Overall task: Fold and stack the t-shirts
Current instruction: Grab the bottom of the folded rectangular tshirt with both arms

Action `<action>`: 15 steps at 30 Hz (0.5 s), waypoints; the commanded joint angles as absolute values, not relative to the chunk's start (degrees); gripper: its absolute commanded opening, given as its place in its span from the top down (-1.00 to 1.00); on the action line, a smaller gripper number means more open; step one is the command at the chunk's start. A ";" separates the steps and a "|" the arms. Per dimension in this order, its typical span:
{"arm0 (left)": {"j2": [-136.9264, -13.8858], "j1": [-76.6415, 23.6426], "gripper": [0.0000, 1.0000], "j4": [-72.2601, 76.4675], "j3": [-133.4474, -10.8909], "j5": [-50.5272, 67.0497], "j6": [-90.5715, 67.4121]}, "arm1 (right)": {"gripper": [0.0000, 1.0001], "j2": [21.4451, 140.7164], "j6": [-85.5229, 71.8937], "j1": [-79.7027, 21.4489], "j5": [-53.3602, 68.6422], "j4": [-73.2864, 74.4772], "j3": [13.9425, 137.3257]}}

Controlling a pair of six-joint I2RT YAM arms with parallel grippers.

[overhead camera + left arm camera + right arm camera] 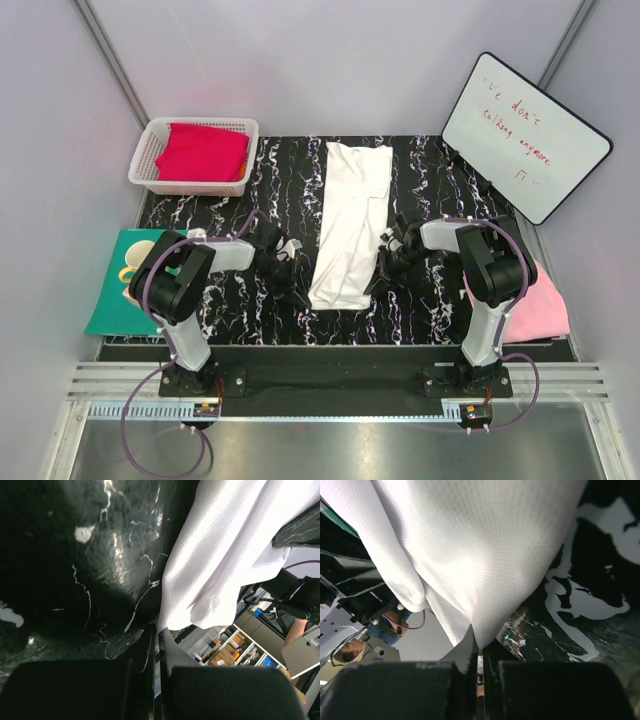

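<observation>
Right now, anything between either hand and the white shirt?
Nothing visible. The left hand and the right hand are both shut on the near end of the white t-shirt, one at each side edge.

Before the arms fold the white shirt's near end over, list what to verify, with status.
1. The left gripper is shut on the white t-shirt at its near-left corner: ok.
2. The right gripper is shut on its near-right corner: ok.
3. All cloth layers caught in both pinches: cannot tell.
4. Shirt lies as a narrow strip, sleeves tucked in: ok.
5. The red t-shirt is in the basket, apart from the strip: ok.
6. The pink t-shirt is apart, at the right edge of the table: ok.
</observation>
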State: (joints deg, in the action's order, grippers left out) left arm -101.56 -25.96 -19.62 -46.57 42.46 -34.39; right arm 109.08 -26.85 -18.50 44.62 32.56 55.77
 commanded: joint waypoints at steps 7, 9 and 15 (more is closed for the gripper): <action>-101.78 -25.66 1.00 -27.50 -46.05 34.46 -30.24 | 1.00 116.19 -26.19 -18.81 35.16 46.40 54.67; -101.78 -25.58 1.00 -29.35 -46.67 33.32 -29.53 | 1.00 116.36 -25.23 -18.81 33.93 47.45 55.19; -104.23 -25.66 0.98 -31.90 -49.65 33.57 -28.31 | 1.00 118.47 -22.94 -18.81 31.11 48.95 56.60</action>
